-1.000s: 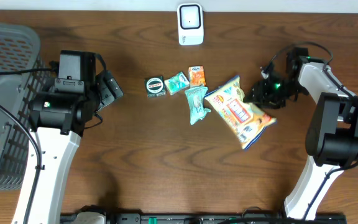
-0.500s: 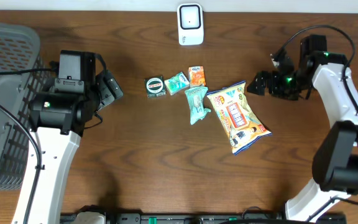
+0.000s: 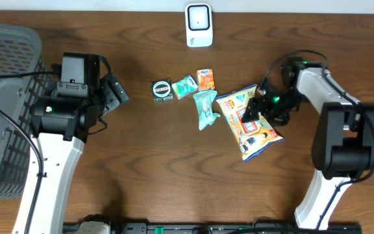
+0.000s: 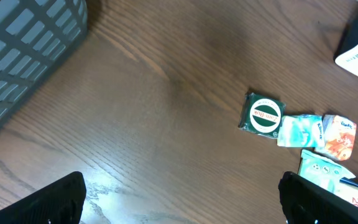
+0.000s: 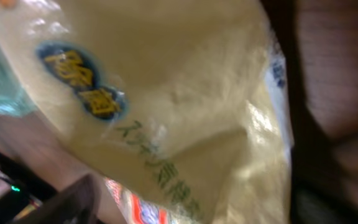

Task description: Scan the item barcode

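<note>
A yellow snack bag (image 3: 250, 127) lies flat right of the table's centre, and in the right wrist view the bag (image 5: 185, 106) fills the frame, blurred. My right gripper (image 3: 255, 109) hangs over the bag's upper right part. Its dark fingers (image 5: 73, 202) stand wide apart low over the bag, still open but closing. The white scanner (image 3: 199, 25) stands at the table's far edge. My left gripper (image 3: 117, 94) is open over bare wood at the left (image 4: 194, 199), holding nothing. No barcode shows.
A green round-label box (image 3: 162, 90), a teal packet (image 3: 184, 84), an orange packet (image 3: 205, 78) and a teal pouch (image 3: 204, 107) lie left of the bag. A grey basket (image 3: 5, 97) stands at the left edge.
The bag turned and slid slightly as my right gripper drew back up and right. The gripper has since come back down-left over the bag. The left arm has not moved.
</note>
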Controlling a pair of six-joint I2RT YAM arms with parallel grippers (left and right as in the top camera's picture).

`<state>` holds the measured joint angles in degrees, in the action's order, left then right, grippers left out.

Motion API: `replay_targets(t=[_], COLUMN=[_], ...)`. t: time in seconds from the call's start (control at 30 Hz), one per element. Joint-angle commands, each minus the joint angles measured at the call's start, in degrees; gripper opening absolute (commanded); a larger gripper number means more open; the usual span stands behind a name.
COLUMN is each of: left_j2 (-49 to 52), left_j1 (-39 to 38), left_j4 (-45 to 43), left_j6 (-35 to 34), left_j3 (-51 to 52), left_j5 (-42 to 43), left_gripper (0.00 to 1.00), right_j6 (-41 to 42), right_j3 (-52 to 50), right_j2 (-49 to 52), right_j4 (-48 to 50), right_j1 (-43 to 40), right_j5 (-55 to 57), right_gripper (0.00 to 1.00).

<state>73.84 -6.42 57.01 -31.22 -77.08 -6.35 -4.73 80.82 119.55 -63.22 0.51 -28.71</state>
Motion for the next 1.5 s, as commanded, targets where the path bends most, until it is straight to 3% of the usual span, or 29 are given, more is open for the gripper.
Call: replay_targets(t=[0.0,0.07,0.13,0.4,0.63,0.7,0.87,1.0,1.33,1.47], left_j2=[-0.1,-0.1,-0.1,-0.1,-0.1,-0.1,-0.1,-0.1,-0.1,-0.1], left_j1=[0.2,0.2,0.2,0.2,0.2,0.2,0.2,0.2,0.2,0.2], left_j4=[0.2,0.2,0.2,0.2,0.2,0.2,0.2,0.2,0.2,0.2], left_j6=[0.6,0.6,0.6,0.6,0.6,0.6,0.6,0.6,0.6,0.6], left_j3=[-0.8,-0.8,-0.8,-0.8,-0.8,-0.8,-0.8,-0.8,-0.8,-0.8], left_j5=[-0.3,-0.3,-0.3,-0.3,-0.3,-0.3,-0.3,-0.3,-0.3,-0.3], left_gripper=[0.98,0.98,0.98,0.98,0.98,0.98,0.98,0.98,0.98,0.98], right_j6=[-0.4,0.7,0.7,3.0,3.7,6.3,17.0,22.5,26.4,26.4], right_j3=[-0.3,-0.3,-0.3,6.2,13.0,13.0,12.4,8.5,-2.3,-2.2], right_j2=[1.4,1.4,1.4,-3.3,-15.1,-17.0,-18.2,-17.0,-10.9,-10.4], right_j4=[1.0,1.8,2.5,4.7,5.2,5.1,4.6,7.3,14.9,14.3], right_j1=[1.9,2.8,3.6,0.5,-1.5,-1.2,2.1,5.6,14.9,19.1], right_j5=[-0.4,-1.1,-1.5,-5.9,5.2,13.9,50.5,63.2,66.1,59.1], right_gripper=[0.63,0.40,0.01,0.01,0.01,0.01,0.01,0.01,0.01,0.13])
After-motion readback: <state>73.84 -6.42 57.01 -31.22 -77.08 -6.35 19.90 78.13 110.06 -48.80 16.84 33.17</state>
